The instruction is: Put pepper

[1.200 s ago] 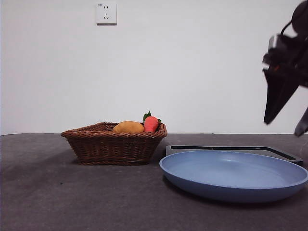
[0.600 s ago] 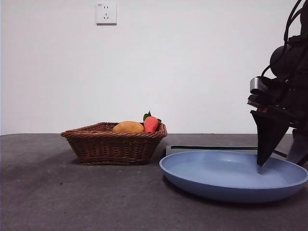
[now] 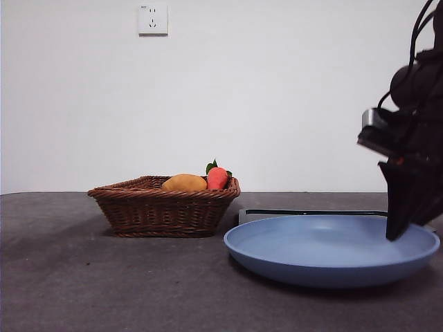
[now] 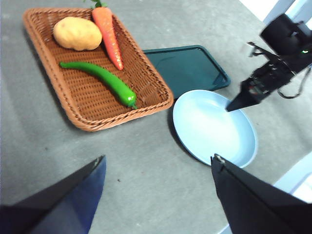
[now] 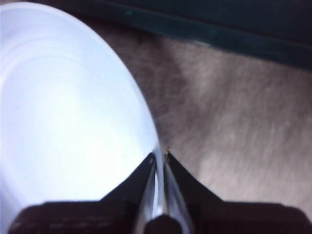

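Right end effector (image 3: pixel 400 232) is at the far-right edge of the blue plate (image 3: pixel 311 266). In the right wrist view its two jaws are nearly closed, one on each side of the plate's rim (image 5: pixel 155 146), pinching it. The left wrist view shows the same end effector (image 4: pixel 233 105) with its tip at the plate's edge (image 4: pixel 195 146) nearest the dark green tray (image 4: pixel 187 68).

Left end effector (image 4: pixel 156 170) hangs high above the grey surface (image 4: pixel 136 165), jaws spread wide, nothing between them.

Pepper (image 4: pixel 100 80): green, long, lying in the wicker basket (image 4: pixel 51 92) on its woven floor, beside the carrot (image 4: pixel 107 31) and the potato (image 4: pixel 77 33). The pepper is apart from both end effectors. In the front view only the potato (image 3: pixel 184 182) and carrot (image 3: pixel 217 178) show above the basket wall (image 3: pixel 163 211); the pepper is hidden there. Basket sits just beside the plate and tray.
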